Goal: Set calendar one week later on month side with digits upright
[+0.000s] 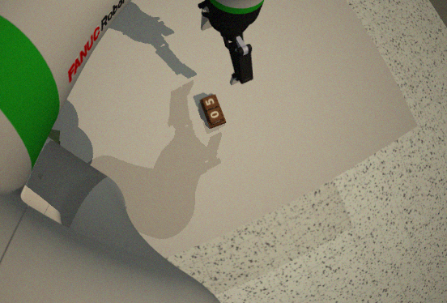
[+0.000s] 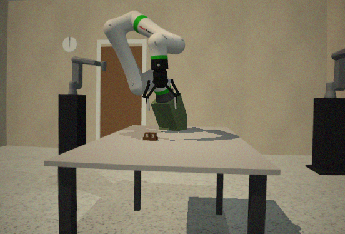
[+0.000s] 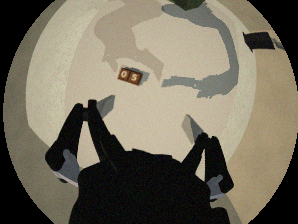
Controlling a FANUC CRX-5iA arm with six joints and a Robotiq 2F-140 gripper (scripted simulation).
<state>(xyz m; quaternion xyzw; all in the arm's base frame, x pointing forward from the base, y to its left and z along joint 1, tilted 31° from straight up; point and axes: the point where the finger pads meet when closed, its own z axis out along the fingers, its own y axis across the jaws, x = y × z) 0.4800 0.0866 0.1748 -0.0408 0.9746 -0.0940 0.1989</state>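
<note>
The small brown calendar tray (image 1: 219, 124) (image 2: 150, 139) (image 3: 131, 75) stands flat on the table (image 1: 324, 89) (image 2: 162, 159) (image 3: 166, 50), near the robot's base. Two brown cubes stand in it side by side; in the top view their top faces read 5 (image 1: 210, 102) and 0 (image 1: 214, 114). The digits on its side faces are too small to read. My gripper (image 1: 240, 78) (image 2: 162, 106) (image 3: 149, 112) is open and empty. It hangs well above the table, pointing down, a little to one side of the calendar.
The green base block of the arm (image 2: 170, 116) stands on the table just behind the calendar. Black pedestals with camera arms stand off the table at the left (image 2: 72, 122) and right (image 2: 328, 134).
</note>
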